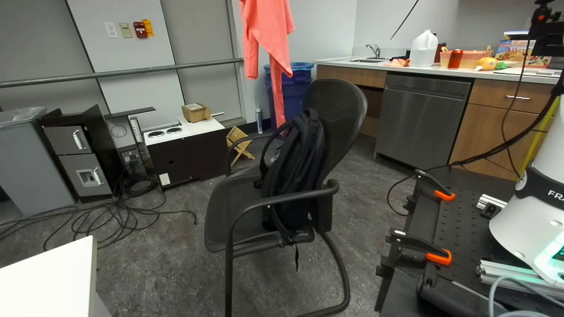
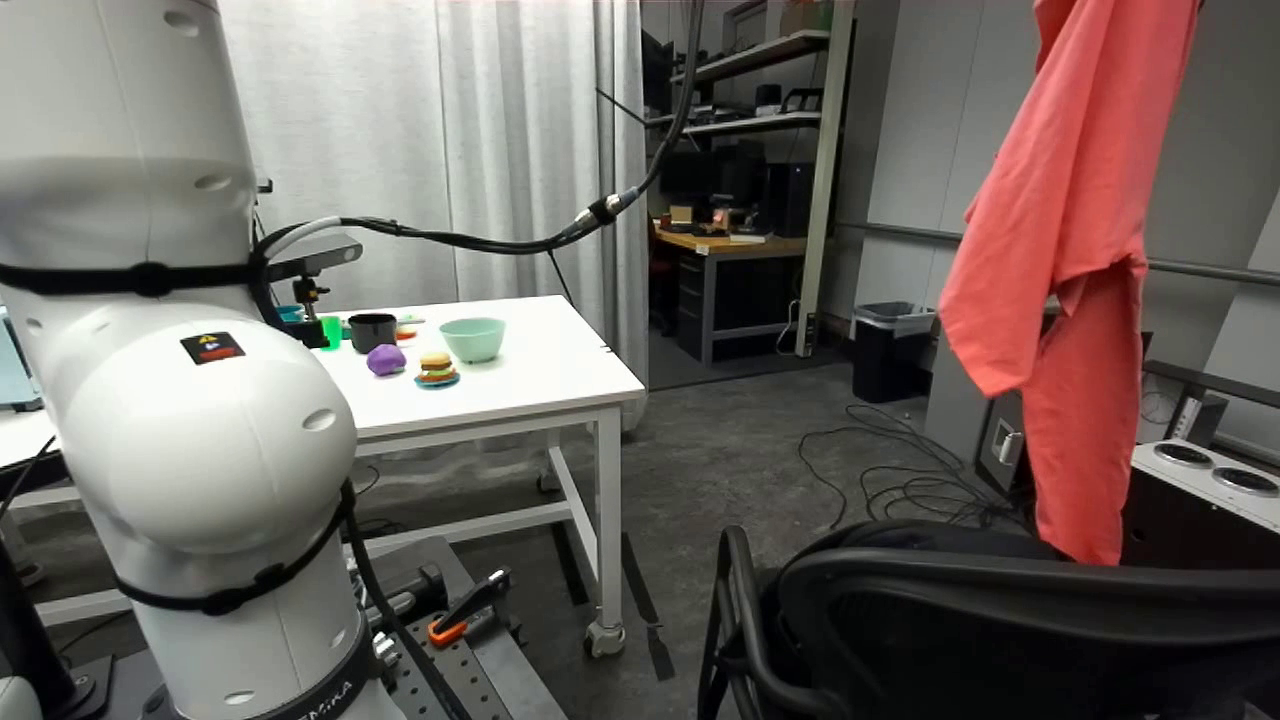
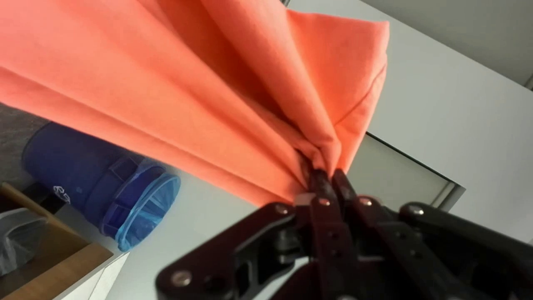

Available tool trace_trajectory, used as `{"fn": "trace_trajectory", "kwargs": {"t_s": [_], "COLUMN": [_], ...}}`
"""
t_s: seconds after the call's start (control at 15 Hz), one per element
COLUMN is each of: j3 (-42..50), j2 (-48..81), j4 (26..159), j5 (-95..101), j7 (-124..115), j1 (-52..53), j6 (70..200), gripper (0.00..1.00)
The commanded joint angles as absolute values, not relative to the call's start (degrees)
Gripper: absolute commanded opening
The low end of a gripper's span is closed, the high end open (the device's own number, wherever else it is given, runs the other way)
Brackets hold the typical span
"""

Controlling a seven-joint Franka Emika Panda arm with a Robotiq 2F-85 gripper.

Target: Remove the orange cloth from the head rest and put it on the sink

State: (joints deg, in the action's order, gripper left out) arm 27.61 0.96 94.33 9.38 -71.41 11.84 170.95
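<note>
Claw (image 3: 329, 173) clamps bunched cloth (image 3: 200, 100), whose tail (image 2: 1080, 440), dangling below the claw, could snag the chair (image 2: 1000, 640) and tug the grip loose.

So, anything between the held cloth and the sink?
Possibly the chair's backrest: in an exterior view it stands between the low end of the orange cloth and the sink, and might catch it. Higher up, nothing visible blocks the way.

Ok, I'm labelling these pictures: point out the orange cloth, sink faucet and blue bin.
Orange cloth (image 3: 195, 91), in the wrist view: on its folds.
Sink faucet (image 1: 377, 53), in an exterior view: on its body.
Blue bin (image 3: 85, 171), in the wrist view: on its wall.
</note>
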Motion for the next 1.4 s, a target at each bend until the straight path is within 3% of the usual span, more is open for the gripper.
{"fn": "trace_trajectory", "kwargs": {"t_s": [0.0, 0.8, 1.33], "j3": [26.8, 23.47, 24.32], "j2": [-0.3, 1.74, 10.77], "j4": [100.0, 112.74, 113.0], "j5": [9.03, 9.01, 10.29], "j7": [-70.25, -70.76, -72.47], "j1": [12.3, 12.27, 12.2], "j6": [175.58, 179.12, 177.85], "gripper": [0.01, 0.01, 0.01]}}
